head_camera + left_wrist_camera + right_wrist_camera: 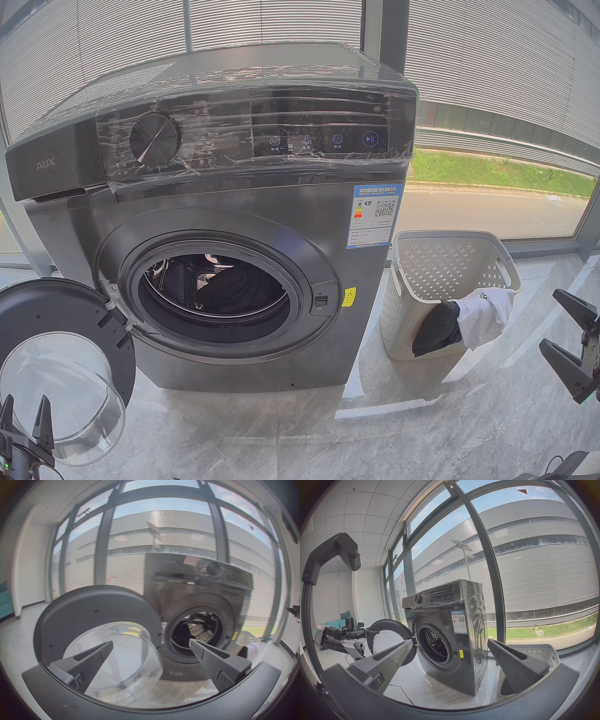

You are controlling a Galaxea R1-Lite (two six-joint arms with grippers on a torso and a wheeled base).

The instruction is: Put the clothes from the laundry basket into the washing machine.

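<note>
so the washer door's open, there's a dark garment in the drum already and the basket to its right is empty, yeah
Not empty. The head view shows the laundry basket with a white garment and a dark garment hanging over its front rim. The rest holds: the washer door is open and dark clothing lies in the drum.
</note>
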